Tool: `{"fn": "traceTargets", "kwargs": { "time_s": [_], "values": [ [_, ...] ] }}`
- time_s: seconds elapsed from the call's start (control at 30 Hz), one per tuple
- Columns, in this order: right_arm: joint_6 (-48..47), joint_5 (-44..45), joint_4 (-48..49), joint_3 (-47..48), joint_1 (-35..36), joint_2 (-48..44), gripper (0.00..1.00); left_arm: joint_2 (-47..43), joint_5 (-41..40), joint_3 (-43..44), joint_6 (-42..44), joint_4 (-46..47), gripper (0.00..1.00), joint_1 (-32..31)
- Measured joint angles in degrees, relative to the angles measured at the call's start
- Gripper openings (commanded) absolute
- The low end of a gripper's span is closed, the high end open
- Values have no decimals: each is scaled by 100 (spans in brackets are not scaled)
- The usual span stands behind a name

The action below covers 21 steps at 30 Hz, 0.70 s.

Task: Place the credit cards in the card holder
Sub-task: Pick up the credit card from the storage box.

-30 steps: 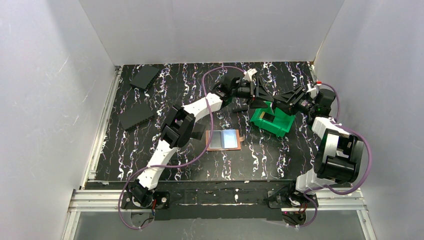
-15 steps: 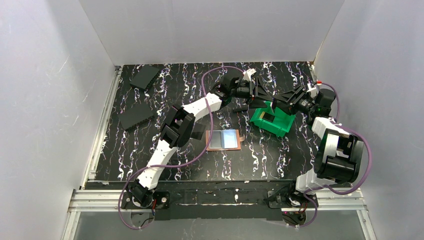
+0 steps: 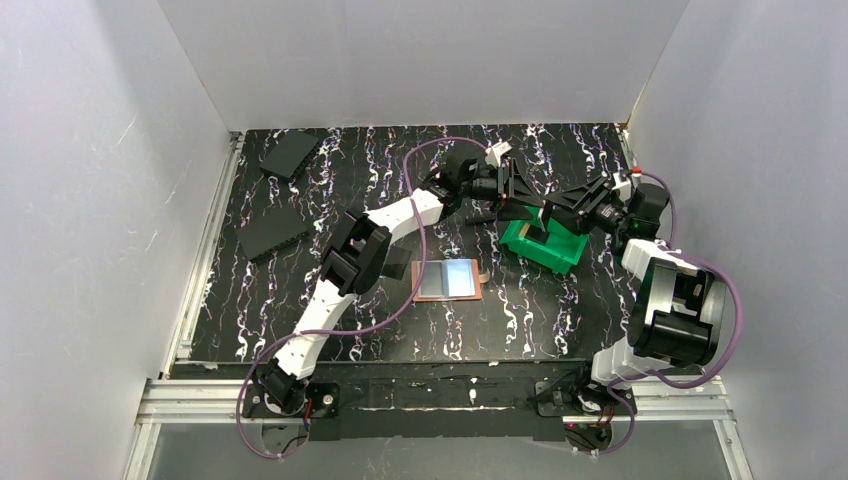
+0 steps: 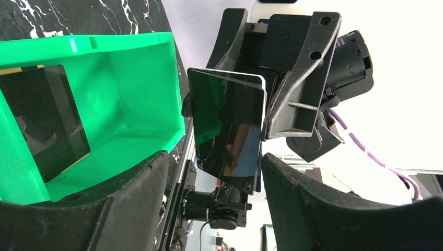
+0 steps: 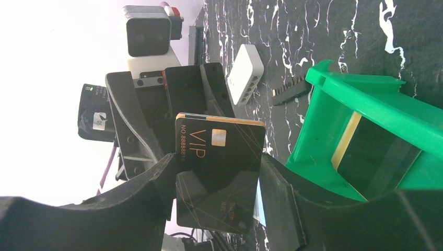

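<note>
The holder (image 3: 448,280) lies open mid-surface (image 3: 560,310). The bin (image 3: 515,242) sits behind it to the right, with a card (image 4: 44,120) inside. A second card (image 5: 219,172) stands above the bin's far side, between the left end effector (image 4: 214,162) and right end effector (image 5: 217,157). Two pads (image 3: 270,232) lie far left.

The left gripper (image 4: 214,157) and right gripper (image 5: 217,157) stand nose to nose above the green bin (image 3: 562,250), a black card (image 4: 224,115) upright between them, crowding the way down into it. The open card holder (image 3: 448,280) has bare table (image 3: 540,320) on its near side and right, while the left arm's elbow (image 3: 355,255) sits close on its left.
</note>
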Motion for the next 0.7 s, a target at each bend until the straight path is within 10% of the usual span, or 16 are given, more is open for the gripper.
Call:
{"fn": "traceTargets", "kwargs": {
  "time_s": [0.7],
  "values": [
    [262, -48, 341, -251, -144, 0, 1, 275, 22, 4, -463, 420, 62, 22]
  ]
}}
